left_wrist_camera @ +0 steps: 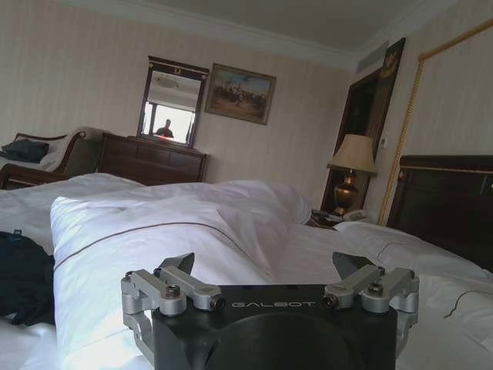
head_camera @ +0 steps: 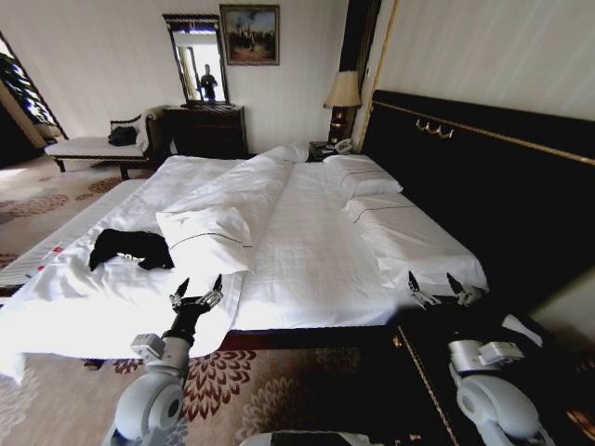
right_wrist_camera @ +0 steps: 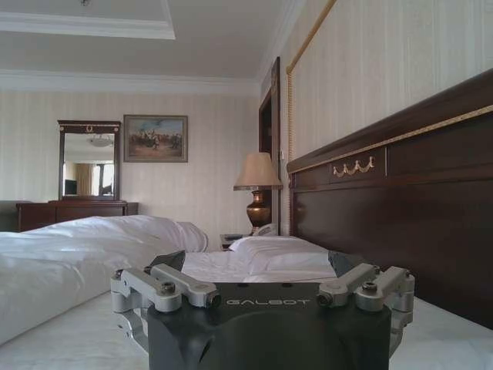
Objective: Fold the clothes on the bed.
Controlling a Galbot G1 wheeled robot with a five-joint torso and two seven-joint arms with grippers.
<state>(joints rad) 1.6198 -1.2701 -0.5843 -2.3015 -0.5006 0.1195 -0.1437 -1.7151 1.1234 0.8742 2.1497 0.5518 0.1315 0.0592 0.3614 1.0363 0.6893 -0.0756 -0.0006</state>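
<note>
One black T-shirt (head_camera: 130,247) lies crumpled on the bed (head_camera: 307,251), on top of the folded duvet (head_camera: 218,218). Two tools hover at the bed's near edge: left tool (head_camera: 197,295) spread, empty; right tool (head_camera: 437,286) spread, empty.

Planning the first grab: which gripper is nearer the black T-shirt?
Left. The left gripper is open over the duvet edge beside the black T-shirt; the right gripper is open across the bed, by the headboard.
</note>
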